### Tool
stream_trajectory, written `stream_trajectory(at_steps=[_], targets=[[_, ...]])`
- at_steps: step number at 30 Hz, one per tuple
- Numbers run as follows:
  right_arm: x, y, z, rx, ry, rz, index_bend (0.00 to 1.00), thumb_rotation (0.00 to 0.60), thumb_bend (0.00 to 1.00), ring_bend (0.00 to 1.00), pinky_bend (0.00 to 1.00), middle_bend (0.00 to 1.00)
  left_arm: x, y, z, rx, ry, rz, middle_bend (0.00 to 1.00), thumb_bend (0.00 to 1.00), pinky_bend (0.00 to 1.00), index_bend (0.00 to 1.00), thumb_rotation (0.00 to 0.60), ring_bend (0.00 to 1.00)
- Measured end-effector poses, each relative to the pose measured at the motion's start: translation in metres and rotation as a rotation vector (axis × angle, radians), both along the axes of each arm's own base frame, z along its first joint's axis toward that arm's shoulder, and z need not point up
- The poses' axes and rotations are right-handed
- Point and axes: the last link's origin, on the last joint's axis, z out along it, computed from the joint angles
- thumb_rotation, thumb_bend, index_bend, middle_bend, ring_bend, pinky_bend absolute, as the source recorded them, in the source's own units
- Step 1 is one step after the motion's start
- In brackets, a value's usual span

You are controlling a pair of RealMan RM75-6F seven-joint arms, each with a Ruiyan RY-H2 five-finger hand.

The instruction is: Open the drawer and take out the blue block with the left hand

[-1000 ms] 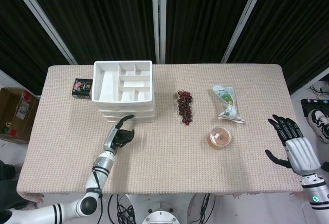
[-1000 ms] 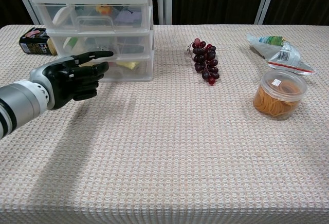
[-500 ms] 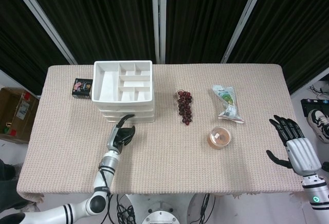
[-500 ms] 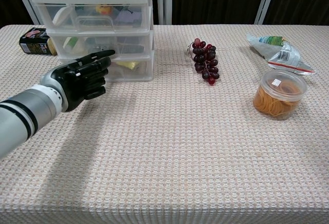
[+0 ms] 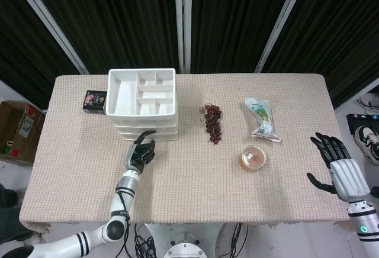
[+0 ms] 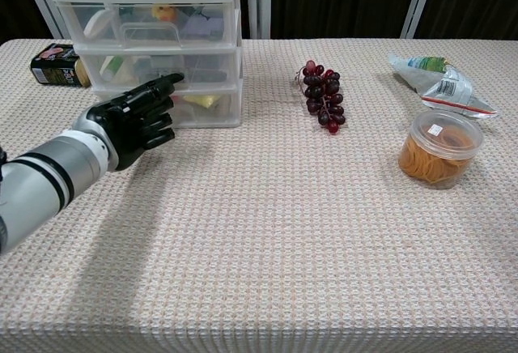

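Note:
The white three-drawer unit (image 5: 142,101) (image 6: 154,45) stands at the table's back left, all its drawers closed. Dim coloured shapes show through the cloudy fronts; I cannot make out a blue block among them. My left hand (image 5: 141,150) (image 6: 133,120) reaches toward the unit's front, fingers mostly curled and holding nothing. In the chest view its fingertips (image 6: 172,79) overlap the lower two drawer fronts; whether they touch I cannot tell. My right hand (image 5: 337,166) hangs by the table's right edge, fingers spread and empty.
A bunch of dark grapes (image 5: 213,122) (image 6: 324,94) lies right of the drawers. Further right are a snack bag (image 5: 262,119) (image 6: 437,78) and a round tub of rubber bands (image 5: 253,158) (image 6: 439,148). A small black box (image 5: 94,101) (image 6: 55,64) sits left of the unit.
My left hand has moved forward toward the drawer fronts and its fingers have closed slightly. The right hand has barely shifted.

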Motion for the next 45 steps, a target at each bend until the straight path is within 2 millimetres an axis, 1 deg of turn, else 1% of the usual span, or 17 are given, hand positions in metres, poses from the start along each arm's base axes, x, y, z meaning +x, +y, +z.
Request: stream_trajectory(at_steps=[6,11,19,29,30,31,34,36,41,45], targets=[[0.0,0.001,0.0,-0.002,0.001,-0.002,0.0,0.6,0.2,0.0,0.0,0.02,-0.001,0.004,0.001,0.005,-0.005,0.003,0.96,0.51,1.0,0.42,0.6,1.0],[0.001,0.001,0.0,-0.002,0.003,-0.003,0.0,0.6,0.2,0.0,0.0,0.02,-0.004,0.002,0.0,0.001,-0.005,0.007,0.96,0.51,1.0,0.46,0.6,1.0],[0.002,0.001,-0.002,0.005,0.004,0.001,0.0,0.6,0.2,0.0,0.0,0.02,-0.007,-0.008,-0.001,-0.005,-0.014,0.001,0.96,0.51,1.0,0.5,0.6,1.0],[0.003,0.003,-0.003,0.008,0.003,0.007,0.0,0.6,0.2,0.0,0.0,0.02,-0.01,-0.024,0.003,0.006,-0.021,-0.005,0.95,0.51,1.0,0.5,0.6,1.0],[0.003,0.003,-0.003,0.008,0.002,0.007,0.0,0.6,0.2,0.0,0.0,0.02,-0.01,-0.025,0.003,0.005,-0.02,-0.008,0.95,0.51,1.0,0.49,0.6,1.0],[0.003,0.003,-0.003,0.009,0.002,0.008,0.0,0.6,0.2,0.0,0.0,0.02,-0.01,-0.027,0.003,0.002,-0.016,-0.012,0.95,0.51,1.0,0.46,0.6,0.99],[0.004,0.003,-0.003,0.01,0.001,0.011,0.0,0.6,0.2,0.0,0.0,0.02,-0.01,-0.03,0.003,-0.013,0.001,-0.021,0.92,0.51,1.0,0.28,0.6,0.98],[0.004,0.004,-0.003,0.009,0.0,0.013,0.0,0.6,0.2,0.0,0.0,0.02,-0.011,-0.032,0.003,-0.025,0.015,-0.021,0.89,0.51,1.0,0.21,0.6,0.97],[0.002,0.005,-0.002,0.006,-0.004,0.009,0.0,0.6,0.2,0.0,0.0,0.02,-0.015,-0.038,0.004,-0.039,0.09,-0.024,0.87,0.51,1.0,0.18,0.6,0.96],[0.001,0.004,-0.002,0.008,-0.007,0.008,0.0,0.6,0.2,0.0,0.0,0.02,-0.019,-0.045,0.007,-0.035,0.22,-0.042,0.86,0.51,1.0,0.17,0.6,0.96]])
